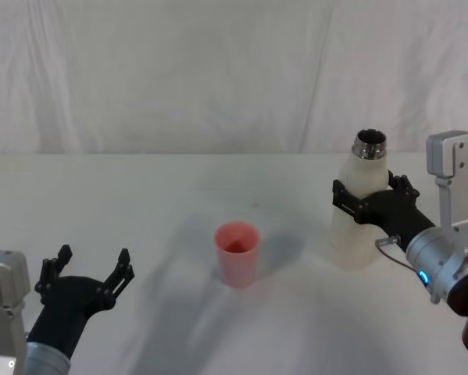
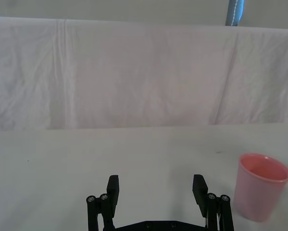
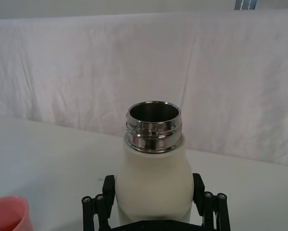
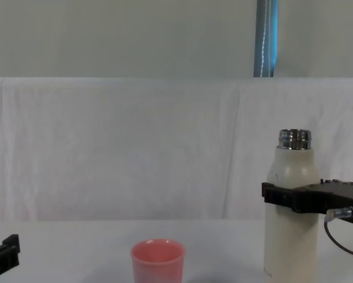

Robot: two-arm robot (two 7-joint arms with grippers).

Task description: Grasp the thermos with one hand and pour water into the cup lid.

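Note:
The cream-white thermos (image 1: pixel 351 238) stands upright on the white table at the right, its open steel neck on top. My right gripper (image 1: pixel 372 193) is open around the thermos at mid-height, a finger at each side, as the right wrist view shows around the thermos (image 3: pixel 153 168). The pink cup lid (image 1: pixel 237 254) stands upright near the table's middle, left of the thermos and apart from it. It also appears as the cup lid (image 2: pixel 259 187) just right of my left gripper (image 2: pixel 156 185). My left gripper (image 1: pixel 93 258) hovers open and empty at the lower left.
A white cloth (image 1: pixel 140 195) covers the table and hangs as a backdrop behind it. A blue-grey pole (image 4: pixel 266 38) rises behind the backdrop. Bare table lies between the cup lid and each gripper.

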